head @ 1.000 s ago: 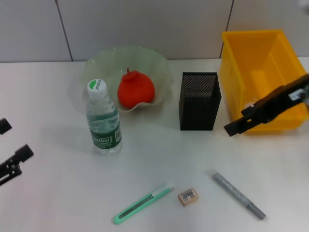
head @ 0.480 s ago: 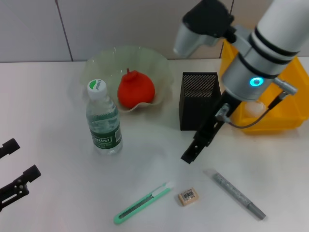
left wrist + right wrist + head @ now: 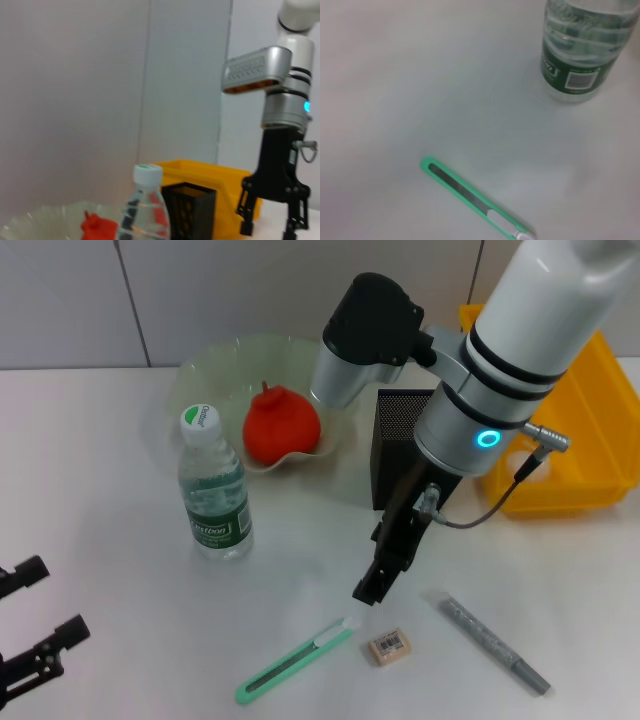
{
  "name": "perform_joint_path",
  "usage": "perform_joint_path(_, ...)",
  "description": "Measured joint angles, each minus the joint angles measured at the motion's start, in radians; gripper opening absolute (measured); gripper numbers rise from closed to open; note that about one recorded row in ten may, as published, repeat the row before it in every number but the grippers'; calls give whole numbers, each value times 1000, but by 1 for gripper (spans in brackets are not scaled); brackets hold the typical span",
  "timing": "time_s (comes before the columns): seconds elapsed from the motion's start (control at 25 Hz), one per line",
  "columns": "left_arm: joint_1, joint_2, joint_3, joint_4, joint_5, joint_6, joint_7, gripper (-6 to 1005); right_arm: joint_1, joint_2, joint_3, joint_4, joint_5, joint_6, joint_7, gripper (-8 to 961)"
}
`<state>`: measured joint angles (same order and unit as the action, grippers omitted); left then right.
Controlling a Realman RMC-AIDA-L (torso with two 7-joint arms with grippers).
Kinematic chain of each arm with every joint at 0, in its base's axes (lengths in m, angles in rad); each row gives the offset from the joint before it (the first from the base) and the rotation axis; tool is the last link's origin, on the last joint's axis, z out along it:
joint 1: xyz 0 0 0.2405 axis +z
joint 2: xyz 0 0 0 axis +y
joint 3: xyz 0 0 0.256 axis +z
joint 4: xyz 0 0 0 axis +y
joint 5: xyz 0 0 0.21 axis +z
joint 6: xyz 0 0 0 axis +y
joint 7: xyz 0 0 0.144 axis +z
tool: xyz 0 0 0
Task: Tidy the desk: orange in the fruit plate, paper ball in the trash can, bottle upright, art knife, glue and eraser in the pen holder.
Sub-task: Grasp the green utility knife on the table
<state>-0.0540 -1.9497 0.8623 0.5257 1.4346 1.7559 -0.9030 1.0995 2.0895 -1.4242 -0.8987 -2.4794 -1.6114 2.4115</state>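
My right gripper (image 3: 368, 585) hangs just above the white tip of the one green art knife (image 3: 295, 662), which lies flat on the white desk (image 3: 120, 580). From the left wrist view my right gripper's (image 3: 272, 222) two fingers stand spread with a gap between them, holding nothing. My right wrist camera looks down on that same art knife (image 3: 472, 198) and on the base of the bottle (image 3: 582, 47).

Counting outward: one tan eraser (image 3: 389, 646) sits just beside the knife's tip, one grey glue pen (image 3: 494, 643) lies well to the right of it, one black mesh pen holder (image 3: 398, 465) stands behind my arm, and one water bottle (image 3: 213, 485) is upright to the left. One orange (image 3: 282, 425) rests in the one pale green fruit plate (image 3: 215, 370). One yellow bin (image 3: 590, 455) sits at the far right; the paper ball is inside it, though my arm covers part of the bin.

My left gripper (image 3: 35, 635) is low at the desk's near left edge, its two black fingers apart and empty.

Compared with half a second ago, my right gripper has moved lower and leftward, closer to the knife, and my arm now covers more of the pen holder. The left gripper has barely shifted. Every object lies where it did.
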Motion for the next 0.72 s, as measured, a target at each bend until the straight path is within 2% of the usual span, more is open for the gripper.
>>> perform_joint_path(0.04,0,2,0,25,24,5,-28,804,-6,0,0,-3,3,0,-1,810)
perform_joint_path(0.08,2,2,0,46,33,7,-47,804,-44,-2,7,-32,8,-1,-2,811)
perform_joint_path(0.12,4,3,0,73,43,9,-72,804,-44,-2,7,-32,8,-1,-2,811)
perform_joint_path(0.16,4,3,0,73,43,9,-72,804,-106,-5,14,-82,19,0,-7,811)
perform_joint_path(0.2,22,-1,-2,224,81,10,-213,804,-139,-6,23,-107,29,2,-17,811)
perform_joint_path(0.24,22,-1,-2,224,81,10,-213,804,-139,-6,23,-107,29,2,-17,811)
perform_joint_path(0.28,22,-3,-3,268,99,8,-256,804,-204,-9,54,-153,49,-1,-47,811)
perform_joint_path(0.32,21,-7,-4,332,128,4,-321,803,-204,-9,54,-153,49,-1,-47,811)
perform_joint_path(0.36,21,-7,-4,332,128,4,-321,803,-273,-9,94,-199,74,-8,-87,810)
perform_joint_path(0.4,17,-11,-6,375,151,1,-365,803,-273,-9,94,-199,74,-8,-87,810)
perform_joint_path(0.44,-2,-24,-16,472,213,-5,-467,803,-315,-9,115,-226,99,-10,-113,810)
perform_joint_path(0.48,-39,-46,-34,605,313,-6,-610,803,-402,-10,166,-275,165,-13,-185,810)
perform_joint_path(0.52,-39,-46,-34,605,313,-6,-610,803,-402,-10,166,-275,165,-13,-185,810)
perform_joint_path(0.6,-55,-55,-38,650,351,-5,-651,803,-476,-11,218,-296,246,-17,-277,810)
perform_joint_path(0.64,-92,-74,-41,755,444,1,-749,803,-511,-11,243,-299,288,-25,-324,811)
perform_joint_path(0.68,-156,-98,-33,892,578,24,-874,803,-582,-11,297,-298,374,-44,-443,811)
perform_joint_path(0.72,-156,-98,-33,892,578,24,-874,803,-582,-11,297,-298,374,-44,-443,811)
